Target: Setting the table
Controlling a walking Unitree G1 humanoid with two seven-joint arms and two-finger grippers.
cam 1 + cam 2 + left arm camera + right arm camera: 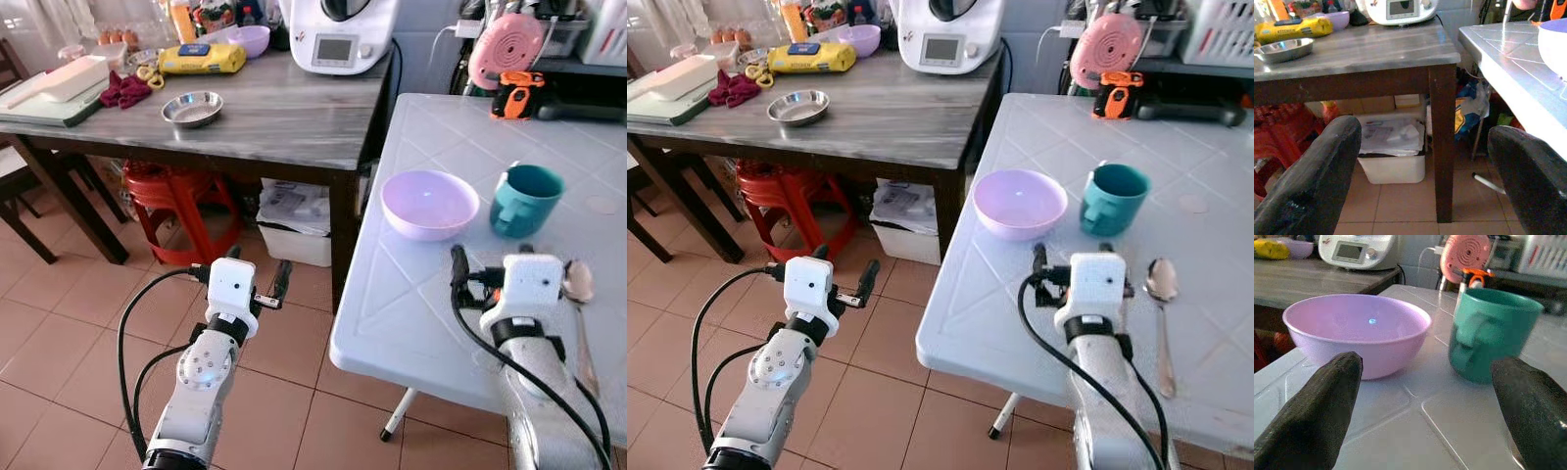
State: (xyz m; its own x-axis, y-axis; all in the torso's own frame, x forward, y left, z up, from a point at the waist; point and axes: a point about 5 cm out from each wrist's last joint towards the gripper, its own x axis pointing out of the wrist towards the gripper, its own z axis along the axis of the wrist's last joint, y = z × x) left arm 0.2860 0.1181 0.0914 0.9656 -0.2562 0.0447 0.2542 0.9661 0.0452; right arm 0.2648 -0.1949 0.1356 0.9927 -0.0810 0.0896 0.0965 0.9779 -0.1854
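Pink bowl (429,204), teal mug (524,199): empty.

Being counted on the white table (421,323): one bowl (429,204), one mug (524,200), one spoon (578,284). One steel dish (192,108) being spotted on the other table (294,117).

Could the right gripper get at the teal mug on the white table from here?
Probably yes: the right gripper is open over the white plastic table, aimed between the lilac bowl and teal ceramic mug, nothing between.
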